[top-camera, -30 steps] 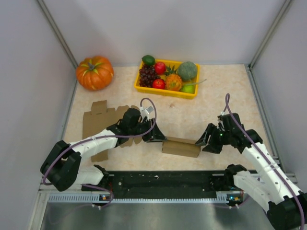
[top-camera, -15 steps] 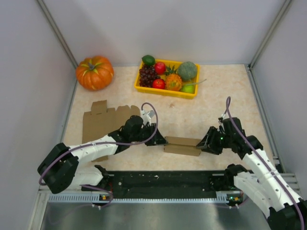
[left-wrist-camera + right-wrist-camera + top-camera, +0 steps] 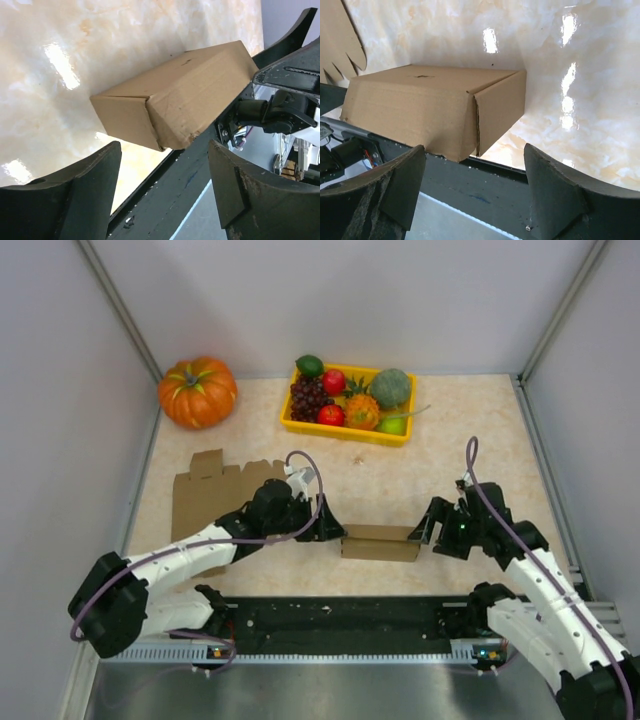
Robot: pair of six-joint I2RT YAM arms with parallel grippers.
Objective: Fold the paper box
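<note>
Paper box [image 3: 380,542] — you see both ends folded shut; left claw [image 3: 333,529], right claw [image 3: 424,531] spread beside them — likely little remains.

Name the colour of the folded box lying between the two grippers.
The box is plain brown cardboard, unprinted; clearest in the right wrist view.

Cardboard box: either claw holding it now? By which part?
Nothing is held. The left claw and right claw both stand open, one off each end of the cardboard box, which rests on the table.
</note>
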